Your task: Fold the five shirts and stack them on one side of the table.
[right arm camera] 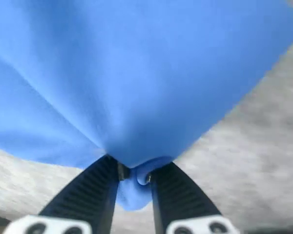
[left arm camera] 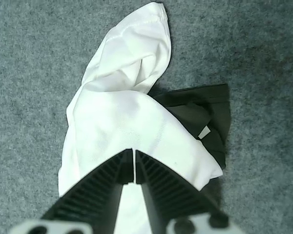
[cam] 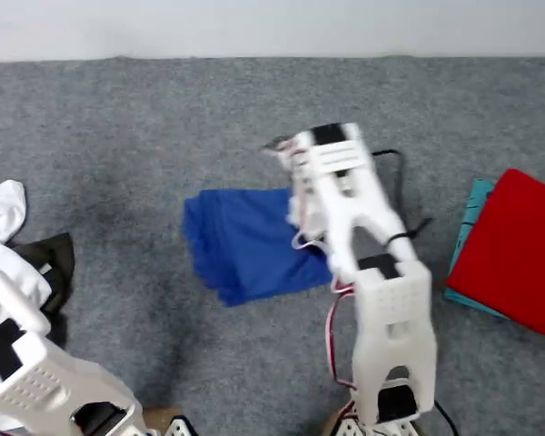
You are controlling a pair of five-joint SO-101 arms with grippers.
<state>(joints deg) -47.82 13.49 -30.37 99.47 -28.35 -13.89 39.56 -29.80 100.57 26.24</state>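
Observation:
A folded blue shirt (cam: 245, 241) lies mid-table on the grey cloth. My right gripper (right arm camera: 135, 176) is shut on its right edge, a bunch of blue shirt (right arm camera: 136, 87) pinched between the black fingers; in the high view the right arm (cam: 345, 195) covers that edge. At the left edge a white shirt (left arm camera: 122, 122) lies crumpled over a black shirt (left arm camera: 205, 117). My left gripper (left arm camera: 134, 163) hangs shut well above the white shirt, with nothing visibly held. A red folded shirt (cam: 513, 250) rests on a teal shirt (cam: 468, 218) at the right edge.
The grey table cloth (cam: 118, 136) stretches bare across the back and the front middle. The table's far edge meets a pale wall (cam: 272, 27). The left arm's white body (cam: 45, 381) sits at the front left corner.

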